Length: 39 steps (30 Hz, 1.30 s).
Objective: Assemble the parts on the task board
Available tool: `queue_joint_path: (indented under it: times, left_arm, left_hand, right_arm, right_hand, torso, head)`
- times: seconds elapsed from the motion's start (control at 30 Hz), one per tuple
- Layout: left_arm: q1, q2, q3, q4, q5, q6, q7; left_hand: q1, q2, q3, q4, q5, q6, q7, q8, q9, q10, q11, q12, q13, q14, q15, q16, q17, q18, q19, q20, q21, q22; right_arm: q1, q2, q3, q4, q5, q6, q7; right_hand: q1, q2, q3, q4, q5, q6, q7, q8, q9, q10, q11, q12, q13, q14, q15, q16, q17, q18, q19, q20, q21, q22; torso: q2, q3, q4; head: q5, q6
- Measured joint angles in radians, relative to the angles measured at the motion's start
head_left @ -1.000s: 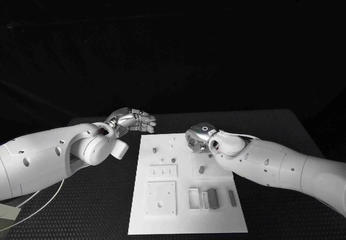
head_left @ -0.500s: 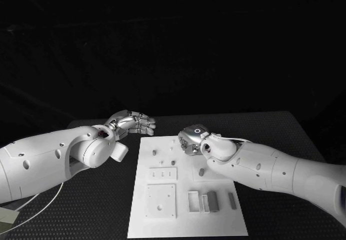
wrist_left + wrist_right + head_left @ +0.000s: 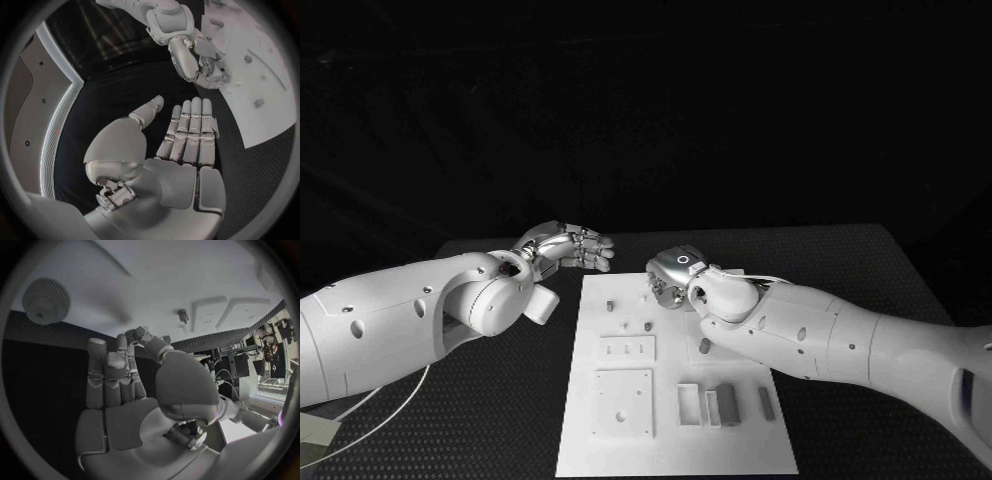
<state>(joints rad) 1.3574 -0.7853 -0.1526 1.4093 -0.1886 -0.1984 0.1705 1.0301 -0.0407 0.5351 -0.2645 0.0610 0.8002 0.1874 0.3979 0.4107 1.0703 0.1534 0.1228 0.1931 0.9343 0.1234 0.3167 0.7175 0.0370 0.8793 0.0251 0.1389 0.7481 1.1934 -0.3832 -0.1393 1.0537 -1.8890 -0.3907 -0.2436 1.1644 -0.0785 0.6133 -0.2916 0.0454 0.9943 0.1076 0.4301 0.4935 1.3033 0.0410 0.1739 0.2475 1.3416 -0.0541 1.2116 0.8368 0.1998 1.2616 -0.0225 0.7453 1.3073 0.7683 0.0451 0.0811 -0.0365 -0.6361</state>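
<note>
Under right hand: task board

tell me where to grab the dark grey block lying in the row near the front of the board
Pinch the dark grey block across its long sides, coming from above. It lies flat and narrow on the task board, a white piece close alongside, so probably only its upper edges are free.

Black table, dark backdrop, lit room behind
</note>
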Motion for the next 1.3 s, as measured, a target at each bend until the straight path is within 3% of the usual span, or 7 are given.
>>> queue_joint_path:
  times: [0.73,1.3]
  left_arm:
    - [0.0,0.015,0.0,-0.009,0.0,0.001,-0.001]
    - [0.0,0.02,0.0,-0.01,0.0,0.002,-0.001]
  left_hand:
    - [0.0,0.0,0.0,0.0,0.0,0.0,0.0,-0.004,0.0,0.0,0.0,-0.004,0.001,0.0,0.0,0.0,0.002,0.0,0.0,0.0,-0.003,0.0]
    - [0.0,0.0,0.0,0.0,0.0,0.0,0.0,-0.004,-0.001,0.0,0.0,-0.008,0.002,0.0,0.0,-0.004,0.002,0.0,0.0,0.0,-0.003,0.0]
  right_arm:
    - [0.003,0.046,0.003,-0.052,-0.024,-0.016,-0.028]
    - [0.003,0.07,0.003,-0.09,-0.023,-0.026,-0.027]
  right_hand:
    - [0.005,-0.004,0.003,-0.002,0.001,0.0,0.0,-0.006,0.016,0.0,0.0,0.003,0.009,0.0,0.0,0.004,-0.001,0.0,0.0,0.003,0.004,0.0]
    - [0.005,-0.003,0.004,-0.001,0.001,-0.001,0.0,-0.007,0.025,0.0,0.0,0.003,0.008,0.001,-0.002,0.008,-0.001,0.0,-0.001,0.004,0.008,0.0]
  torso:
    - [0.0,0.0018,-0.0037]
    - [0.003,0.0016,0.0009]
  head:
    - [0.006,0.004]
    - [0.009,0.002]
